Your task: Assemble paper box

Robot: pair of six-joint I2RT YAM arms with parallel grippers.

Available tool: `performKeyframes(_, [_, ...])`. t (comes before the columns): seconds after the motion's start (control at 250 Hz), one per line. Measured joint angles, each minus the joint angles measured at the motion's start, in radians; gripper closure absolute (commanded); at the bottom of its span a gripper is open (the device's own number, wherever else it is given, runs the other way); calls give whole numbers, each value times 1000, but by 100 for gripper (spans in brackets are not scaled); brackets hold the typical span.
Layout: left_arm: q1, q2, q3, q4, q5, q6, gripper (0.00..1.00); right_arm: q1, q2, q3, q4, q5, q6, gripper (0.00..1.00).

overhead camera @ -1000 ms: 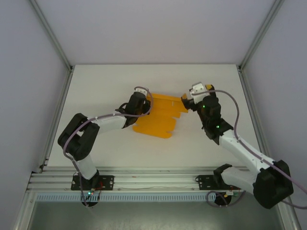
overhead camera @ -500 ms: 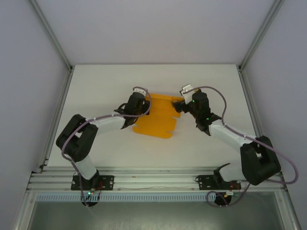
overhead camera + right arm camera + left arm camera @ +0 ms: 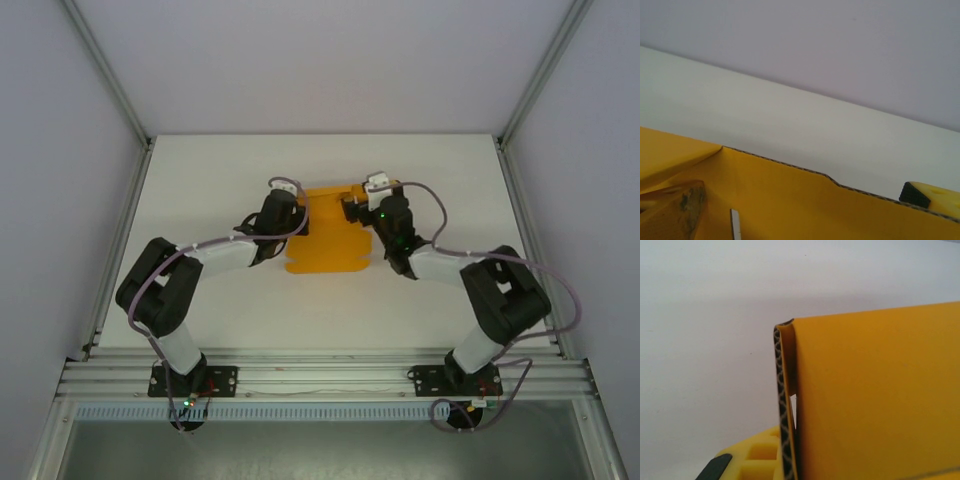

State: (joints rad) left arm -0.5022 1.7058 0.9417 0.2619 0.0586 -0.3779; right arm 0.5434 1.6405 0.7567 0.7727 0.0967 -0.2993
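Note:
The paper box (image 3: pixel 322 240) is a bright orange card sheet lying mid-table, its far part folded up between the two grippers. My left gripper (image 3: pixel 293 214) is shut on the sheet's left flap. In the left wrist view (image 3: pixel 790 455) the folded card (image 3: pixel 875 400) stands against one yellow finger (image 3: pixel 752 460) and hides the other. My right gripper (image 3: pixel 352 209) is open at the sheet's right side. In the right wrist view (image 3: pixel 800 210) an upright card panel (image 3: pixel 805 205) spans the space between its fingers, with a black-padded fingertip (image 3: pixel 927 195) showing past the edge.
The white table (image 3: pixel 200 170) is walled by grey panels and aluminium posts (image 3: pixel 110 90) on the left, back and right. Both arm bases are bolted to the rail (image 3: pixel 320 375) at the near edge. Cables loop over both wrists.
The right gripper has swung left onto the sheet's right edge, and the right side of the card has been pushed inward and upward. The left gripper has kept its grip, turning slightly.

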Motion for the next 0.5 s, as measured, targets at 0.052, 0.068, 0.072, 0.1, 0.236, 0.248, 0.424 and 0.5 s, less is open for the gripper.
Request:
performKeyframes(0.052, [6,0,0,0,-2,-8,100,36,38,11,52,95,2,0])
performKeyframes(0.068, [7,0,0,0,-5,-13,100,43,47,14,64,117,1,0])
performKeyframes(0.072, [7,0,0,0,-6,-15,100,46,50,16,67,122,1,0])
performKeyframes(0.1, [8,0,0,0,-11,-19,100,61,65,23,87,164,1,0])
performKeyframes(0.236, [7,0,7,0,-18,-34,100,106,92,42,140,307,2,0])
performKeyframes(0.248, [7,0,8,1,-18,-34,100,108,92,42,141,315,3,0])
performKeyframes(0.424, [5,0,11,28,2,-40,100,121,-5,16,50,369,43,0])
performKeyframes(0.5, [7,0,11,50,21,-45,100,117,-112,-11,-61,375,98,0])
